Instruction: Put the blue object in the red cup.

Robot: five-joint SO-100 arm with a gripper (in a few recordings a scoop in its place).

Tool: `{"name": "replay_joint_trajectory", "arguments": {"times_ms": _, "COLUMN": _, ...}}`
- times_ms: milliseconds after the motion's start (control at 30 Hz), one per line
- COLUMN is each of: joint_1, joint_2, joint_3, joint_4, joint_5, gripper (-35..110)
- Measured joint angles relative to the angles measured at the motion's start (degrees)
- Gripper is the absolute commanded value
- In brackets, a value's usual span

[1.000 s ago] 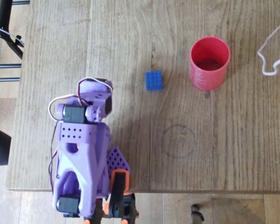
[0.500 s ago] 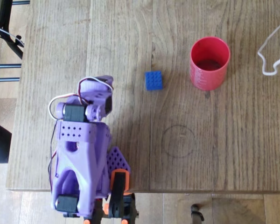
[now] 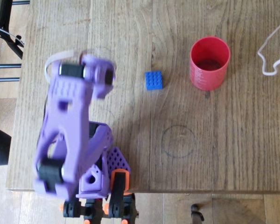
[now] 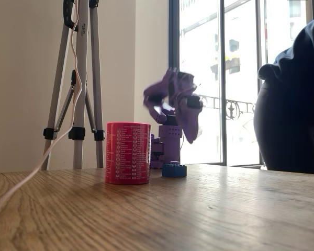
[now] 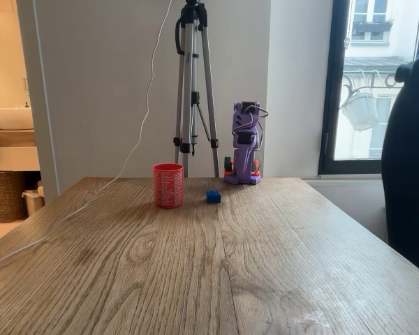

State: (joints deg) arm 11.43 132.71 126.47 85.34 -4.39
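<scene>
We see blue object [image 3: 153,80] flat on tabletop [image 3: 214,140], just left of red cup [image 3: 209,63] in overhead view, apart from it. Purple arm [image 3: 70,135] blurred, raised near base. Hand state: holding nothing; how open, we cannot tell.

A wide wooden table [image 5: 216,258] with visible grain is set before a plain pale wall [image 5: 105,84]. A grey tripod [image 5: 194,91] is stood behind the table. Bright daylight is let in through tall dark-framed windows [image 5: 377,84] at the right. A wicker basket [image 5: 3,195] is seen far left.
</scene>
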Motion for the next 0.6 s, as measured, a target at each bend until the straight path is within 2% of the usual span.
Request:
{"name": "replay_joint_trajectory", "arguments": {"times_ms": 133, "joint_1": 0.2, "joint_2": -13.8, "joint_3": -21.5, "joint_4": 9.4, "joint_5": -5.9, "gripper": 0}}
{"name": "replay_joint_trajectory", "arguments": {"times_ms": 300, "joint_1": 2.3, "joint_2": -21.3, "joint_3": -28.7, "joint_4": 12.7, "joint_5": -12.7, "gripper": 0}}
{"name": "replay_joint_trajectory", "arguments": {"times_ms": 433, "joint_1": 5.4, "joint_2": -28.7, "joint_3": -27.2, "joint_4": 7.6, "joint_5": -21.8, "gripper": 0}}
{"name": "replay_joint_trajectory", "arguments": {"times_ms": 600, "joint_1": 10.7, "joint_2": -30.6, "joint_3": -20.7, "joint_4": -3.2, "joint_5": -25.2, "gripper": 0}}
